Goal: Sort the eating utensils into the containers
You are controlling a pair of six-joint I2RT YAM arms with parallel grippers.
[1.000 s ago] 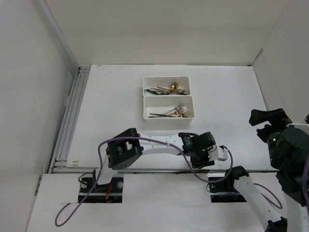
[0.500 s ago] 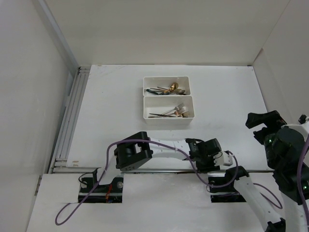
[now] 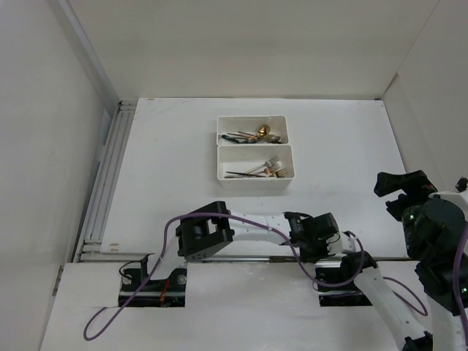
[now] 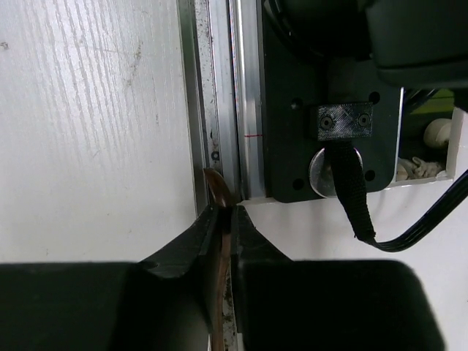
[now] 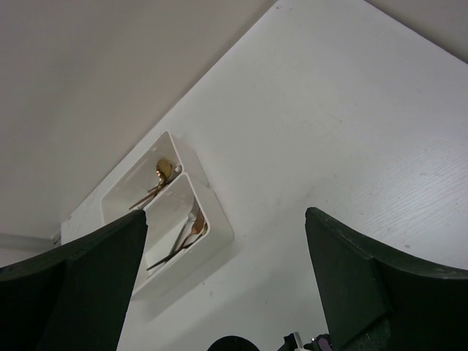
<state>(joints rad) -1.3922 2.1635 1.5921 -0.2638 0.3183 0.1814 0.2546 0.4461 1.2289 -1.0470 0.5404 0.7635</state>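
At the near edge of the white table [image 3: 168, 161] we see the left gripper [image 4: 223, 216] clamped on a slim copper-coloured utensil [image 4: 217, 191]. The right gripper [image 5: 227, 219], jaws spread, hangs near the right edge. Two white rectangular plastic bins [image 3: 252, 118] mid-table hold mixed forks and spoons [image 3: 259, 134].

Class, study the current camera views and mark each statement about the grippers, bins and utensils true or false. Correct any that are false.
1. The left gripper is shut on a slim copper-coloured utensil. True.
2. The right gripper holds a fork. False: its jaws stand wide apart with nothing between them.
3. The far bin holds a gold spoon. True.
4. The near bin is empty. False: forks lie in it.
5. The left gripper hovers above the bins. False: it is at the near edge of the table, beside the metal rail, apart from both bins.
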